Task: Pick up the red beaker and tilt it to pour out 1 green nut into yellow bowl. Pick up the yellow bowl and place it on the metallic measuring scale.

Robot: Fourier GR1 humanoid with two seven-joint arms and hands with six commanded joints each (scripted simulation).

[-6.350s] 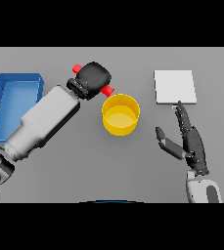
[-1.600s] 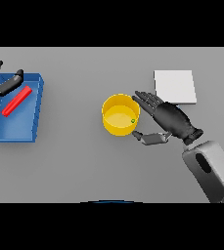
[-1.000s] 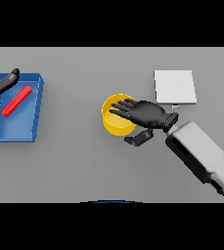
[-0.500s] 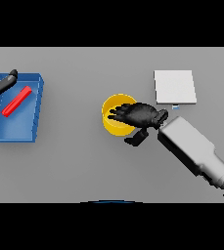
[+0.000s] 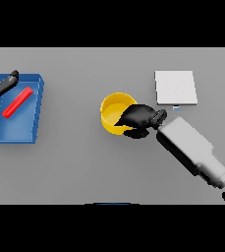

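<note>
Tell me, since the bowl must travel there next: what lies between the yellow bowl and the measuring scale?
In the head view, only bare grey table separates the yellow bowl from the scale; the right hand grips the bowl's near rim.

Beaker [image 5: 16,102] in tray [image 5: 29,134]; bowl [image 5: 115,112] left of scale [image 5: 175,87].

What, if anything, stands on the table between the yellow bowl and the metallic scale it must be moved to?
Nothing visible: bare grey table lies between the yellow bowl and the scale. The right hand is on the bowl's right rim.
</note>
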